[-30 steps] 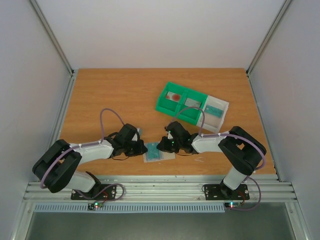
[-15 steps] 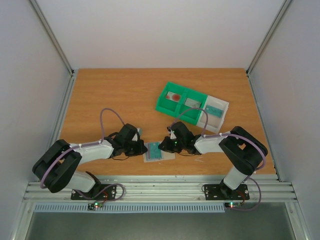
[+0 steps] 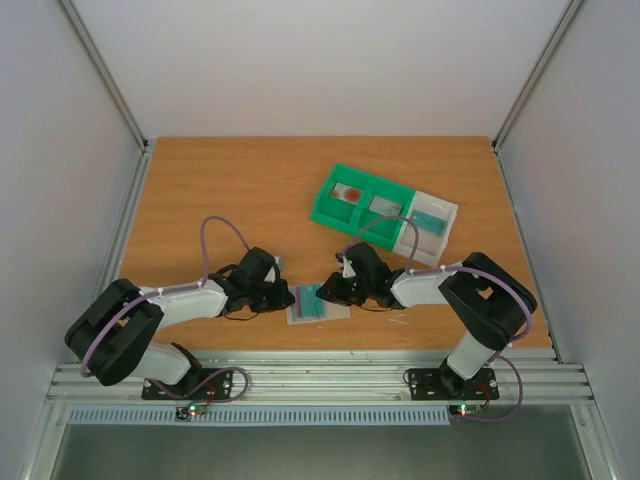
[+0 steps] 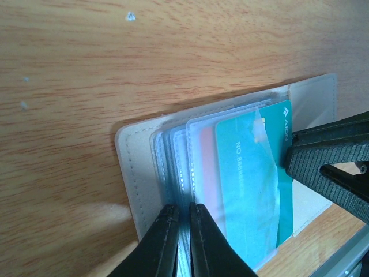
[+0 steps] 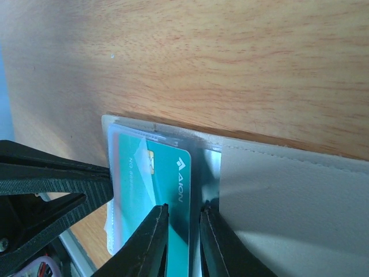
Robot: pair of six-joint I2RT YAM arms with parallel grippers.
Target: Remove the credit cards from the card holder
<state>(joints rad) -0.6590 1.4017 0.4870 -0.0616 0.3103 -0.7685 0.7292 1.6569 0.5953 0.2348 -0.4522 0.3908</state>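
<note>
The card holder (image 3: 330,312) lies open near the table's front edge, beige outside, with clear sleeves. It also shows in the left wrist view (image 4: 130,167) and the right wrist view (image 5: 288,196). A teal credit card (image 4: 248,190) sticks partway out of a sleeve, over a pinkish card (image 4: 207,167). My left gripper (image 4: 183,210) is shut on the sleeves at the holder's left side (image 3: 291,297). My right gripper (image 5: 183,216) is partly open around the teal card's (image 5: 155,173) free end and shows in the top view (image 3: 323,293). No dark red card shows here.
A green two-compartment tray (image 3: 324,216) stands at the back right with a card in each compartment. A white tray (image 3: 440,201) next to it holds a teal card. The table's front edge and a metal rail are just in front of the holder.
My right gripper has drawn back slightly to the right, and more of the teal card shows outside the sleeve. The left gripper has stayed on the holder.
</note>
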